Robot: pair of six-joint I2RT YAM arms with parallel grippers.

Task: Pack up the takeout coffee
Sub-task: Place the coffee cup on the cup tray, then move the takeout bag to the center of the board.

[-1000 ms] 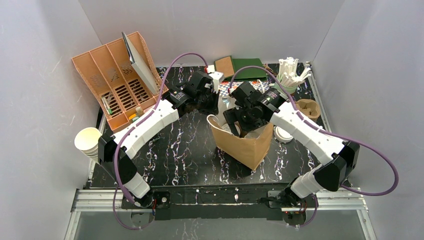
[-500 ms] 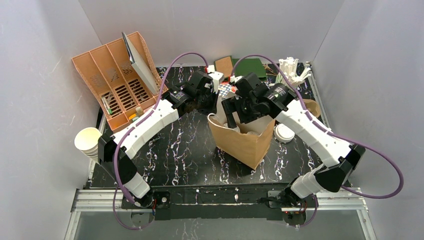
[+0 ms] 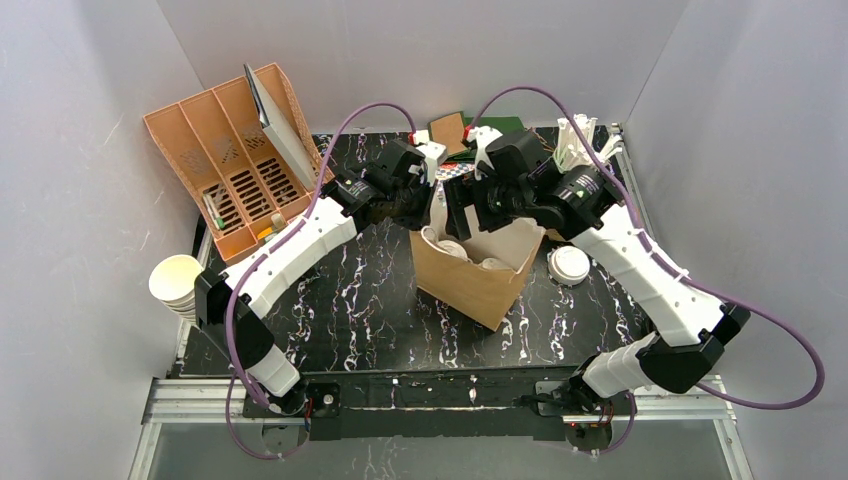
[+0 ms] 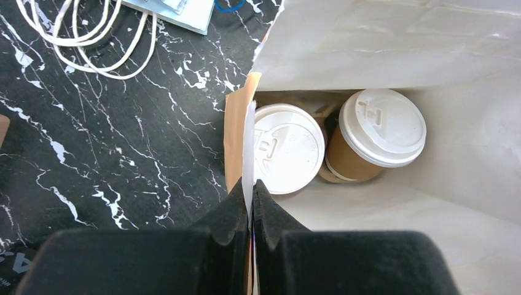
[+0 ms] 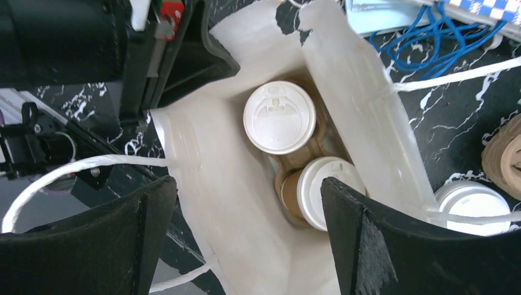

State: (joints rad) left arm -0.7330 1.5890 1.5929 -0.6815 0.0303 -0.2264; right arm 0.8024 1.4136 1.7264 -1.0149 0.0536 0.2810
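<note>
On the black marbled table (image 3: 340, 300), my left gripper (image 4: 252, 200) pinches the rim of the paper bag (image 3: 475, 285); my right gripper (image 5: 246, 187) hangs wide open above two lidded coffee cups (image 4: 287, 147) standing inside.

The paper bag (image 3: 480, 285) gapes open above (left gripper (image 4: 252, 187) pinching its rim); two lidded cups (image 5: 279, 117) crowd its floor.

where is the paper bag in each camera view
Top external: paper bag at the centre of the picture, brown side facing the camera.
Left wrist: right half of the picture, its edge pinched in the left gripper.
Right wrist: centre, open mouth seen from above.
Shared landmark: the two white-lidded cups inside it.
</note>
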